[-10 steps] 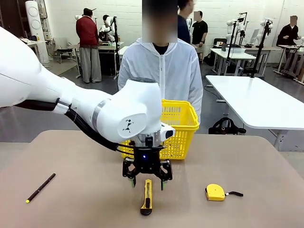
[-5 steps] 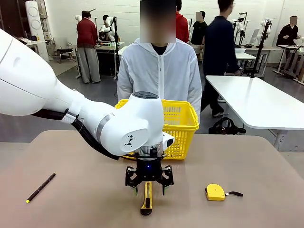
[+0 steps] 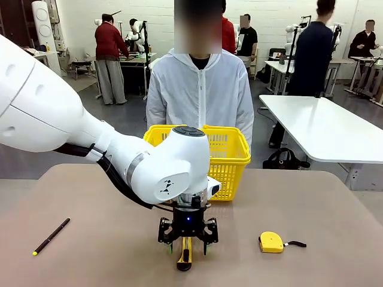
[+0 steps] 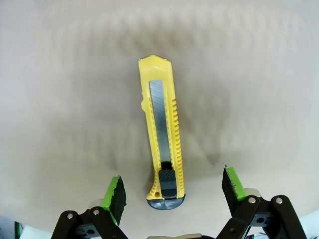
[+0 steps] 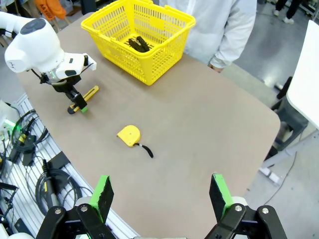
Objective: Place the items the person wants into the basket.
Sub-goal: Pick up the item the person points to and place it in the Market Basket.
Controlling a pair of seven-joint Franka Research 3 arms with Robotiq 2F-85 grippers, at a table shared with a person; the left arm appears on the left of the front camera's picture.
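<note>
I'm watching the left gripper (image 3: 186, 244) sinking lower than a second ago, jaws wide and holding nothing, straddling the knife (image 4: 163, 142) on the table (image 3: 311, 209) (right gripper (image 5: 158, 195) open too). Beyond, the basket (image 3: 230, 156) is sitting before the person (image 3: 200, 89).

Yellow tape measure (image 3: 271, 242) sits on the tan table (image 3: 335, 215) off to the right, its black strap trailing out. A thin black pen (image 3: 51, 236) with a yellow tip lies way over left. White table (image 3: 323, 128) behind, people milling around.
</note>
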